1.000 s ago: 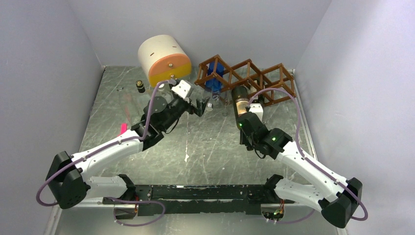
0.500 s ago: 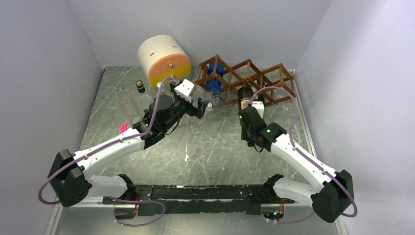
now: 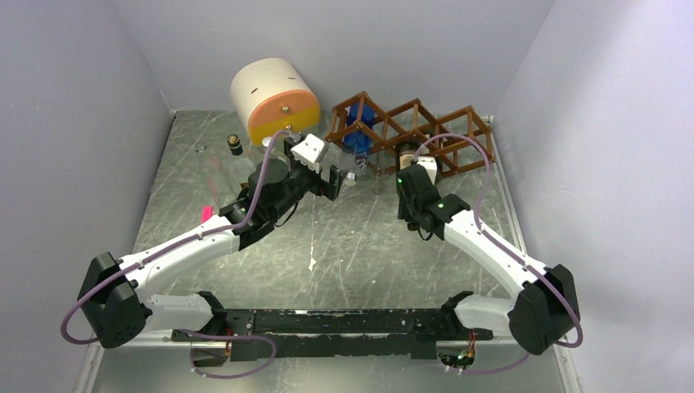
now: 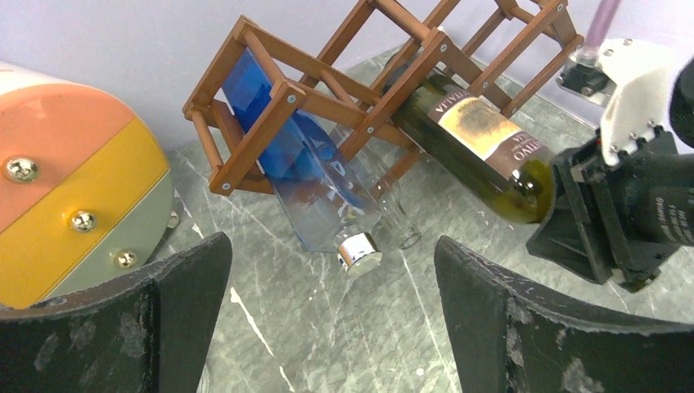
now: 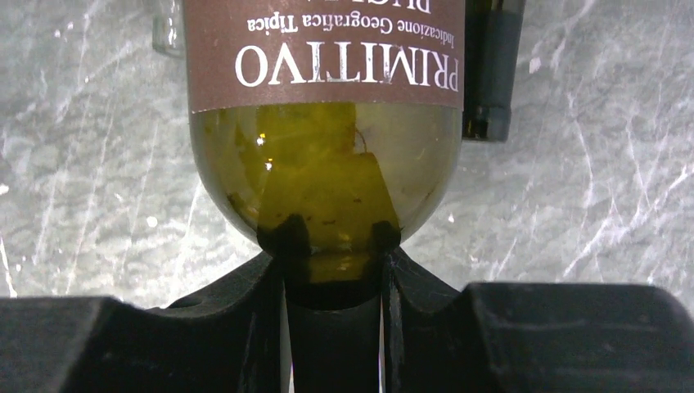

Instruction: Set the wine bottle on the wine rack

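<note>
Seating wine bottle (image 4: pixel 483 135) in one-o'clock wine rack (image 4: pixel 258 135); release remaining.
Right pincer (image 5: pixel 334 237) is gripping neck, left pincer (image 4: pixel 331 246) gaping.

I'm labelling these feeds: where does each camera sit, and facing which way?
Top external: high behind, looking down on the table; left arm, right arm show.
Left wrist: on its arm, facing the wine rack; open fingers below.
Right wrist: on its arm, close on the wine bottle; fingers against its base.
Shared: both wrists see the bottle's label.
</note>
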